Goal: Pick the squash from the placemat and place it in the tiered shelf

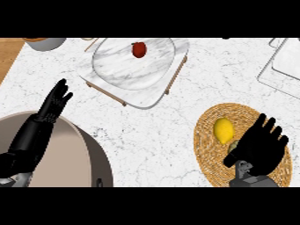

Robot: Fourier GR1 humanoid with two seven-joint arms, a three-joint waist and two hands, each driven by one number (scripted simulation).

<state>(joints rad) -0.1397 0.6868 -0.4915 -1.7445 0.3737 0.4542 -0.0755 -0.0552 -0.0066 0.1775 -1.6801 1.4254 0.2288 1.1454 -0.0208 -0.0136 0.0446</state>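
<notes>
A: Where does the squash point(224, 130) sit just now?

B: On the round woven placemat point(210, 115), toward its left half. It is yellow, oval, lying along its length. Something small and olive-coloured shows just below it, by the thumb of the right hand point(264, 145); I cannot tell what that is.

A: And that hand?

B: Spread wide over the placemat, right beside the squash, fingers straight and pointing away from the robot. It holds nothing, and I cannot tell whether it touches the squash. The left hand point(56, 102) shows far to the left of the placemat, over the rim of a big grey-brown bowl point(93, 154), fingers straight too, resting.

A: How would you expect the squash to handle?

B: My guess is light, stiff, with a smooth rind that could slide under the fingers. Being rounded, it may roll on the weave if nudged from one side. It should not bruise easily.

A: So where to take hold?

B: Across the thick middle, thumb on one long side and fingers on the other, curling round instead of pinching the narrow ends.

A: And the goal?

B: The tiered shelf point(162, 94), up and left of the placemat on the white worktop point(145, 132); its marble top tier already carries a small red fruit point(139, 49). The lift has not begun.
</notes>
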